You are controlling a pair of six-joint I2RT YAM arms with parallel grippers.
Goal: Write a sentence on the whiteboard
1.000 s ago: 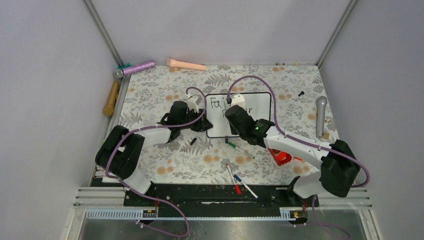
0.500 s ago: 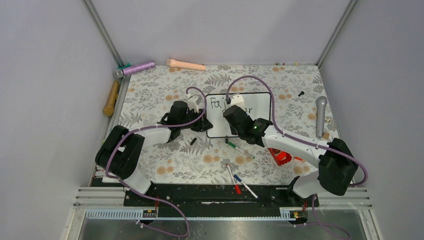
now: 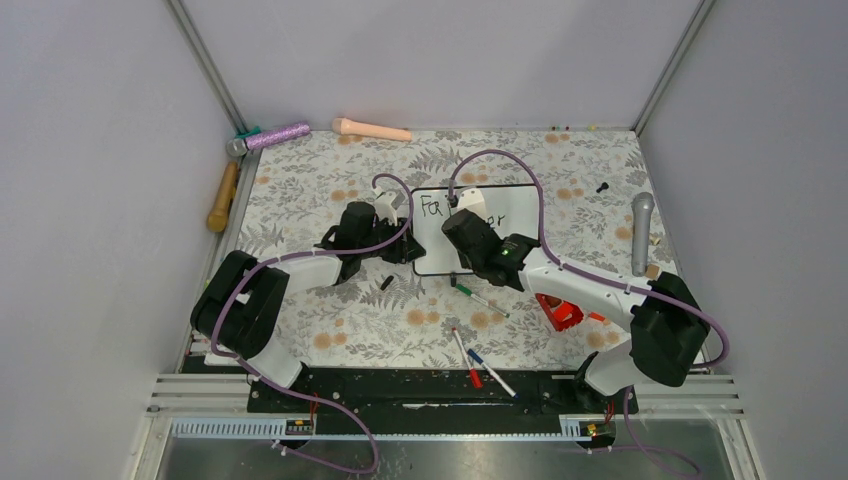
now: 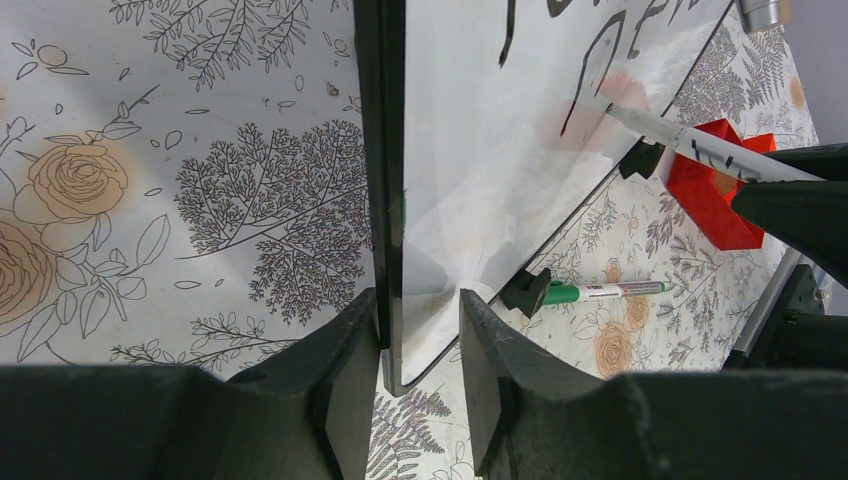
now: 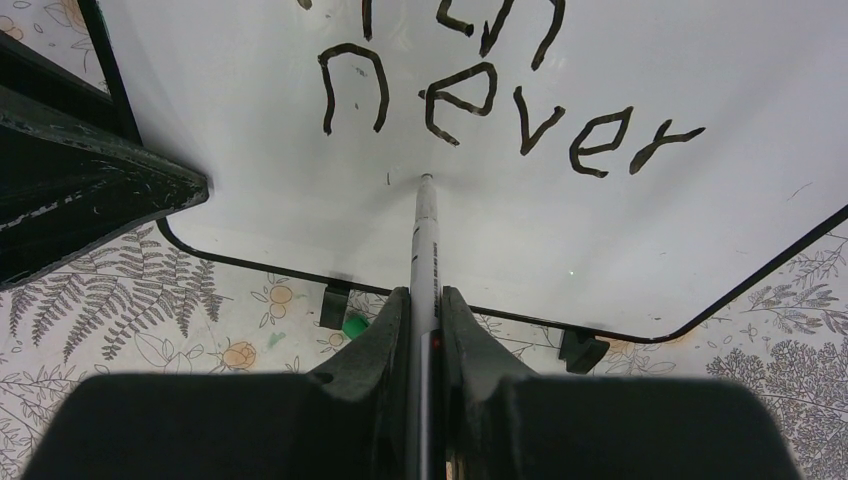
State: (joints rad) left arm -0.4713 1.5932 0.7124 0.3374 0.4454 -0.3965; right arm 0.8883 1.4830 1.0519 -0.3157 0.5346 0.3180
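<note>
Your whiteboard [image 5: 650, 240] lies mid-tabletop [image 3: 330, 190], long axis left to right. The sentence [image 5: 480, 110] runs along it, written down to "never". The bare strip below meets the marker [image 5: 428, 240] tip. Your right tool [image 5: 425, 300], the nearer one, clamps that marker, and your left tool [image 4: 415, 320] pinches the board's left edge.

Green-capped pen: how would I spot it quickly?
Find the small black-framed white whiteboard on the floral table. Just off its near edge lies a white pen with a green cap. Its neighbours nearer the arm bases are a red-capped pen and a blue-capped pen.
</note>
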